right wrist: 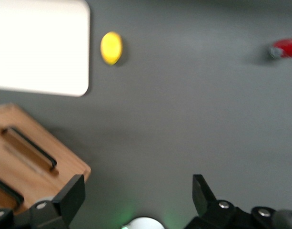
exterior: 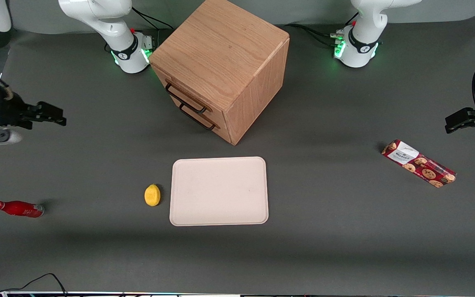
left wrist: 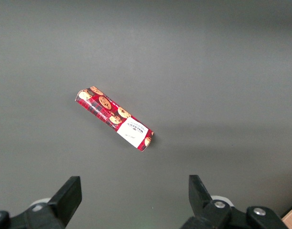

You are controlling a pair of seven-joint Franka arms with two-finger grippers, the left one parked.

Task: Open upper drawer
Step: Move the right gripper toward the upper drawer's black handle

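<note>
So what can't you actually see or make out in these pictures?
- Upper drawer: contents hidden, it is closed; front view.
- Cabinet: cut off by the picture edge; right wrist view.
- Red bottle: label too small, front view.
- Gripper, open: its arm runs out of frame.

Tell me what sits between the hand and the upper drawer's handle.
Nothing: in the front view only bare grey table separates the open hand from the upper drawer, which is shut.

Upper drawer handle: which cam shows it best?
Front view: the upper drawer shows shut, its black handle whole above the bottom drawer's. Right wrist view shows it blurred and cut off. Left wrist view shows none of it. The end effector hangs open, well clear.
</note>
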